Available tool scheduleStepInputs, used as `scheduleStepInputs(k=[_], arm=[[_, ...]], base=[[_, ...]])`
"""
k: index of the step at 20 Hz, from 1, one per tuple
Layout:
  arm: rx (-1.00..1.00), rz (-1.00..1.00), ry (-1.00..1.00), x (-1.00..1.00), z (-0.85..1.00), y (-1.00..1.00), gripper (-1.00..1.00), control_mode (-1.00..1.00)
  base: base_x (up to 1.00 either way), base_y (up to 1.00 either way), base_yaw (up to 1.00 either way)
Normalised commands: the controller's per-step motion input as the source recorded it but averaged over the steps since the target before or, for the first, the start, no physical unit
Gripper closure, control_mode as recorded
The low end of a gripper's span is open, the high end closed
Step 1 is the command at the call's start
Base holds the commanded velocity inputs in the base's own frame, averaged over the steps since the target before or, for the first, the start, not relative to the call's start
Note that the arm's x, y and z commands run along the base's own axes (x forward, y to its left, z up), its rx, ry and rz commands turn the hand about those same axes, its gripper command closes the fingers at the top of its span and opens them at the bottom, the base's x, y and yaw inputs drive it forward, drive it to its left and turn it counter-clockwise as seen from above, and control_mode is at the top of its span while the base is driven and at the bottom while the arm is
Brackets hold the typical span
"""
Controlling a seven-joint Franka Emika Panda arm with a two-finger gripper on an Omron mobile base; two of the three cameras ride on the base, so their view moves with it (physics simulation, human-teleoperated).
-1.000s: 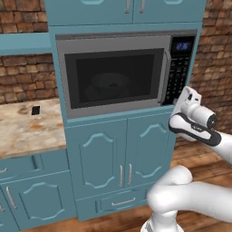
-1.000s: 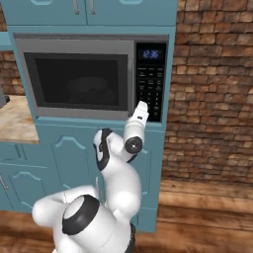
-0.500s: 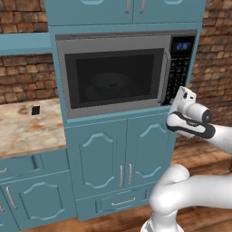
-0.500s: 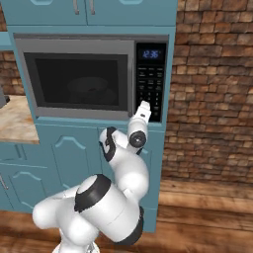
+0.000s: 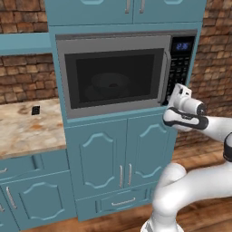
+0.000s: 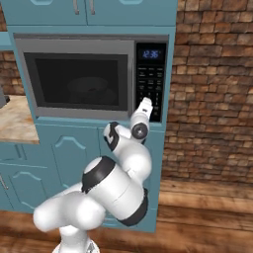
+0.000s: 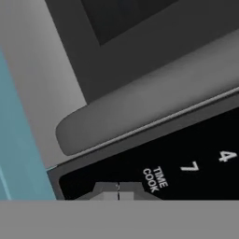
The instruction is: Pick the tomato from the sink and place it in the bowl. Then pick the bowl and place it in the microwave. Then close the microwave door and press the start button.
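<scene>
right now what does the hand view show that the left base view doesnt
Hand view: close-up print on the black control panel, "TIME COOK" and the digits 7 and 4, with the gripper tips shut together right at the panel's lower corner. Left base view: the whole microwave, the bowl dimly visible behind the glass, the teal cabinets and the stone counter. Both: the closed microwave door and its curved handle.
</scene>
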Motion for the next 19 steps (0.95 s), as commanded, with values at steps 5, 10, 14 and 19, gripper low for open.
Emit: scheduleStepInputs(k=[5,10,14,19], arm=[[0.00,0.00,0.00,0.34,-0.13,-0.12,1.00,-1.00],[0.00,0.00,0.00,0.20,-0.33,-0.14,1.00,-1.00],[0.00,0.00,0.00,0.18,-0.40,-0.14,1.00,-1.00],[0.00,0.00,0.00,0.12,-0.51,-0.16,1.00,-1.00]], base=[[0.00,0.00,0.00],[0.00,0.00,0.00],[0.00,0.00,0.00],[0.00,0.00,0.00]])
